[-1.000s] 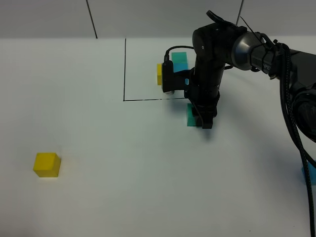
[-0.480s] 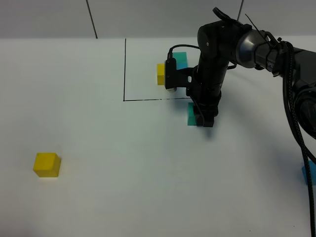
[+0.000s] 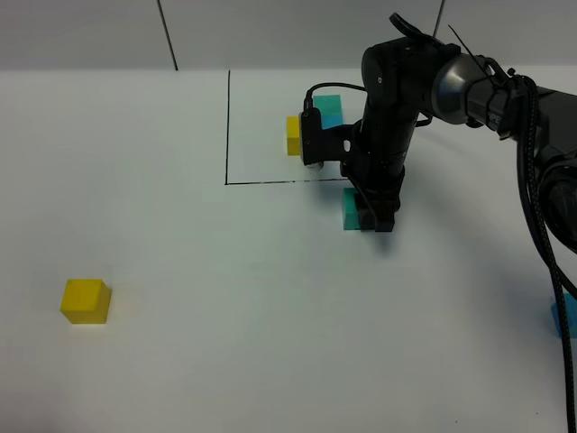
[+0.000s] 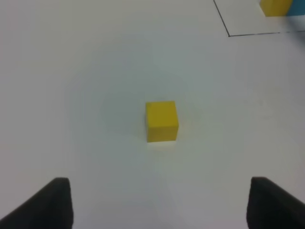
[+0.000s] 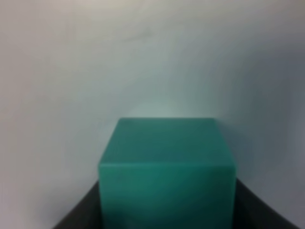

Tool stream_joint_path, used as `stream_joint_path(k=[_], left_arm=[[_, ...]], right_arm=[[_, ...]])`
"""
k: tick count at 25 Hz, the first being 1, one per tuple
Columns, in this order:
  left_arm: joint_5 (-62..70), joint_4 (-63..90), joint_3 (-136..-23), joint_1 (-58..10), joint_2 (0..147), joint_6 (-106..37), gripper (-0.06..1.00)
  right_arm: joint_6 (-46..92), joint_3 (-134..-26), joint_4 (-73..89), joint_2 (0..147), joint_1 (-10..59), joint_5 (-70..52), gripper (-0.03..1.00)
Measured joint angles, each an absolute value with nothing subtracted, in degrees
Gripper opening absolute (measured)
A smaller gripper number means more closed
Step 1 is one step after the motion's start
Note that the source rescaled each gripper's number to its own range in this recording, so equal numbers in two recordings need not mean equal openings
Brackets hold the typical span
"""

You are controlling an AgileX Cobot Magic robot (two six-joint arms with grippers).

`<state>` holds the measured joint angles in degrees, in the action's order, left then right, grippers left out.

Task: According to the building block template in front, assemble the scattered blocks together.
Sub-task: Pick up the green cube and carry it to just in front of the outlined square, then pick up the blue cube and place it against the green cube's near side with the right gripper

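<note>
Right claw (image 3: 362,216) pinching the teal-green cube (image 3: 349,207) just outside the black-framed template (image 3: 292,135), left claw (image 4: 159,205) hanging spread above the yellow cube (image 4: 162,121), sky-blue cube (image 3: 561,317) sitting at the desk's (image 3: 270,343) far right edge

Teal cube (image 3: 350,212), seemingly level, just outside template (image 3: 293,135)

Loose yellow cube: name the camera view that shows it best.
Left wrist view: the yellow cube sits centred, large and unobstructed. The exterior high view shows it small, at lower left, also unblocked. The right wrist view misses it; the teal-green cube fills that frame.
</note>
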<state>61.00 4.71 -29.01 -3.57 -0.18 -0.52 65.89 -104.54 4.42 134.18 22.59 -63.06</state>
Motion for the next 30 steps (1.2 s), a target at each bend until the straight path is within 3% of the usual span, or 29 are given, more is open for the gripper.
stream_joint_path(k=[4, 6, 8, 13, 16, 21, 30], left_arm=[[61.00, 4.71, -29.01, -3.57, -0.18, -0.52, 0.62], [61.00, 4.71, -29.01, -3.57, -0.18, -0.52, 0.62], [61.00, 4.71, -29.01, -3.57, -0.18, -0.52, 0.62], [61.00, 4.71, -29.01, -3.57, -0.18, -0.52, 0.62], [61.00, 4.71, -29.01, -3.57, -0.18, -0.52, 0.62], [61.00, 4.71, -29.01, -3.57, -0.18, -0.52, 0.62], [61.00, 4.71, -29.01, -3.57, -0.18, -0.52, 0.62]], right_arm=[[65.61, -104.54, 4.44, 134.18, 22.59, -63.06, 0.01], [65.49, -104.54, 4.44, 134.25, 22.59, -63.01, 0.07], [65.49, -104.48, 4.55, 134.53, 22.59, -62.96, 0.24], [63.76, -104.48, 4.19, 132.31, 22.59, -62.80, 0.79], [57.93, -104.48, 3.93, 129.39, 22.07, -63.25, 0.96], [39.70, -97.40, 6.49, 121.67, 16.45, -62.57, 0.99], [17.19, -59.57, 5.22, 93.68, 0.59, -52.24, 0.98]])
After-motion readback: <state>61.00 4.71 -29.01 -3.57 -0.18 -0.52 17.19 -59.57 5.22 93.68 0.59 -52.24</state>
